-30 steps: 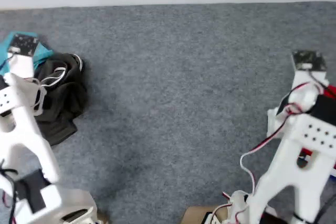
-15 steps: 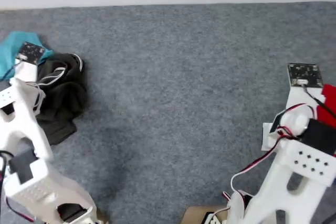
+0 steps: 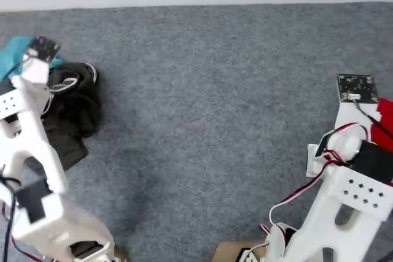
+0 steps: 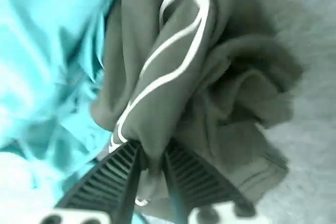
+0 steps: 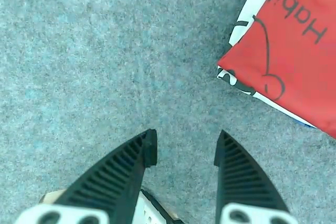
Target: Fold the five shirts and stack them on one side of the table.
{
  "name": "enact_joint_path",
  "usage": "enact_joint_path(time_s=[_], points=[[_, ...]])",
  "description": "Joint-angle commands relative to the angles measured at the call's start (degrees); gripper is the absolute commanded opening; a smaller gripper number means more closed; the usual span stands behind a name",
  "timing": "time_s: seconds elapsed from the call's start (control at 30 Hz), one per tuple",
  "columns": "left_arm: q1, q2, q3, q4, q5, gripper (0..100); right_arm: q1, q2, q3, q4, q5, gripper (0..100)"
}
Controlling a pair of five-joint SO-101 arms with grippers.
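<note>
A crumpled dark grey shirt (image 3: 77, 111) with white trim lies at the table's left side, partly on a teal shirt (image 3: 13, 53). My left gripper (image 4: 151, 163) is shut on a fold of the dark grey shirt (image 4: 220, 77), with the teal shirt (image 4: 47, 61) beside it. At the right side a folded red shirt (image 5: 294, 51) lies on top of a white one (image 5: 252, 11). My right gripper (image 5: 184, 153) is open over bare grey cloth just beside that stack. In the high view the red shirt (image 3: 385, 115) peeks out behind the right arm.
The grey felt table (image 3: 209, 90) stretches between the two arms. A pale wall runs along its far edge. A brown cardboard piece (image 3: 230, 253) shows at the near edge by the right arm's base.
The left arm has shifted toward the far edge over the shirt pile, and the dark shirt's near fold lies as it did before. The right arm moved slightly toward the near edge a second ago, then held.
</note>
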Motion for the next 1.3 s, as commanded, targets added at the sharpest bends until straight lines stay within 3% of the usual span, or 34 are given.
enact_joint_path(time_s=[0.0,0.23,0.47,0.67,0.87,1.13,1.27], points=[[5.8,-12.66,-3.74,3.16,5.71,0,-0.57,-1.27,-0.18,2.42,-0.62,19.0],[23.38,-31.91,-3.38,3.16,10.81,0,-0.57,-1.36,-0.09,2.42,-0.62,19.0],[43.25,-41.58,-3.56,2.37,12.4,1,-0.4,-1.45,1.76,2.51,-0.62,19.0],[51.78,-45.54,-3.38,-0.62,12.4,1,-0.57,-8.04,8.09,2.51,-0.44,19.0],[46.33,-43.6,5.67,-0.7,12.48,1,-0.66,-15.52,10.9,2.33,0.26,18.9],[26.9,-35.25,29.67,-14.68,12.4,1,-0.66,-15.6,11.08,1.98,5.98,18.9],[17.76,-29.98,35.74,-19.43,12.22,4,-2.51,-15.6,11.08,1.89,7.47,18.9]])
